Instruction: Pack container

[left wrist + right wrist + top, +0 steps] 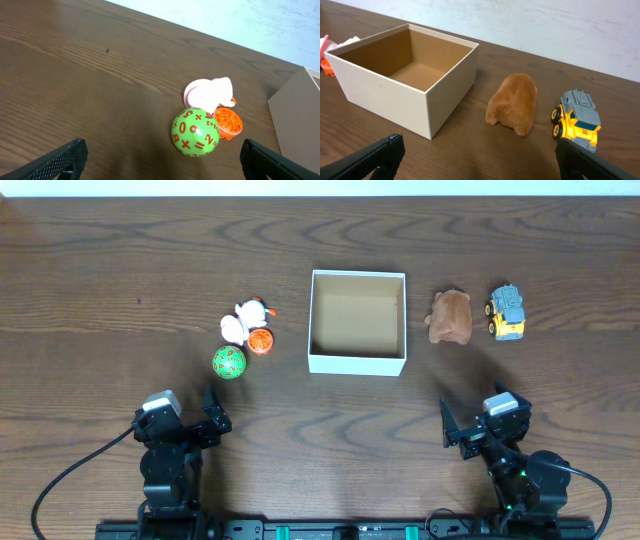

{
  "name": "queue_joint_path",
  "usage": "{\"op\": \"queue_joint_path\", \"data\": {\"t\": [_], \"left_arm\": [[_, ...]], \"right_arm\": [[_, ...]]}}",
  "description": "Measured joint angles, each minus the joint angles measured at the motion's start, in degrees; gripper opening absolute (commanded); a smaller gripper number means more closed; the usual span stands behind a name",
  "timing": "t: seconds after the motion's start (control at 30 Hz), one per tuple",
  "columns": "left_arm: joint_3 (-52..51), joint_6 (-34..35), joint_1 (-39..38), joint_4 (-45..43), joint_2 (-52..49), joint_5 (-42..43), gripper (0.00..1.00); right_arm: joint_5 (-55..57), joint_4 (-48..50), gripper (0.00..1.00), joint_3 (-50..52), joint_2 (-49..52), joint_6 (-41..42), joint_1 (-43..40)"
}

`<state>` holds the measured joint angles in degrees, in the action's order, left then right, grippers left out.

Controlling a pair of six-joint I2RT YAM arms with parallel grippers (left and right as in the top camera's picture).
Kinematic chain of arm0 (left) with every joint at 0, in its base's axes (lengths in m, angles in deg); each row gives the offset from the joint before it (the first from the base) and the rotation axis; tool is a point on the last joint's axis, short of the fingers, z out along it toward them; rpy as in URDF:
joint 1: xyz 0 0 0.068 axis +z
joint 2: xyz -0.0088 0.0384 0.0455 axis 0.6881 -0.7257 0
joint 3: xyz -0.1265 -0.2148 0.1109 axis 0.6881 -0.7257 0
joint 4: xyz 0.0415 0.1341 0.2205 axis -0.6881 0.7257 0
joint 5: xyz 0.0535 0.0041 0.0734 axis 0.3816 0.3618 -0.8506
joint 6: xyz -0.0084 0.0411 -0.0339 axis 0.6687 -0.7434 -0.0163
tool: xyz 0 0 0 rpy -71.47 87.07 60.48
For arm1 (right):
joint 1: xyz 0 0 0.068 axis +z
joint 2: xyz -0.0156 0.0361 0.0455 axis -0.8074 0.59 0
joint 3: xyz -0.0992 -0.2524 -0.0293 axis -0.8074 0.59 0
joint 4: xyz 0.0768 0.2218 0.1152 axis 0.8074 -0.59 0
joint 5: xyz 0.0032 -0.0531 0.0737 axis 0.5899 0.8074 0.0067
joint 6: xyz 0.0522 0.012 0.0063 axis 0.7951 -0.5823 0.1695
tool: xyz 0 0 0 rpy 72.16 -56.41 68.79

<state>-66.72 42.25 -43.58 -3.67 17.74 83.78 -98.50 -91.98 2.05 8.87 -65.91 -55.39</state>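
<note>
The container (356, 364) sits empty at the middle of the desk (110, 270), with a green ball (229, 362), an orange cup-like toy and a white toy (246, 319) clustered to its left, and a brown plush (450, 317) and a toy truck (507, 312) to its right. The left gripper (161, 162) and the right gripper (480, 152) both hang near the desk's front edge, spread wide and holding nothing.

The left gripper (162, 162) and right gripper (480, 157) are matte black (pale grey wrist blocks (160, 402), black cables (70, 475) trailing).
</note>
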Motion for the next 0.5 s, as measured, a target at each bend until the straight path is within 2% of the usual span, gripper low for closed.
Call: {"op": "queue_joint_path", "data": {"t": [0.5], "left_arm": [[0.0, 0.0, 0.0, 0.0, 0.0, 0.0, 0.98]], "right_arm": [[-0.48, 1.01, 0.99, 0.02, 0.0, 0.0, 0.0]]}}
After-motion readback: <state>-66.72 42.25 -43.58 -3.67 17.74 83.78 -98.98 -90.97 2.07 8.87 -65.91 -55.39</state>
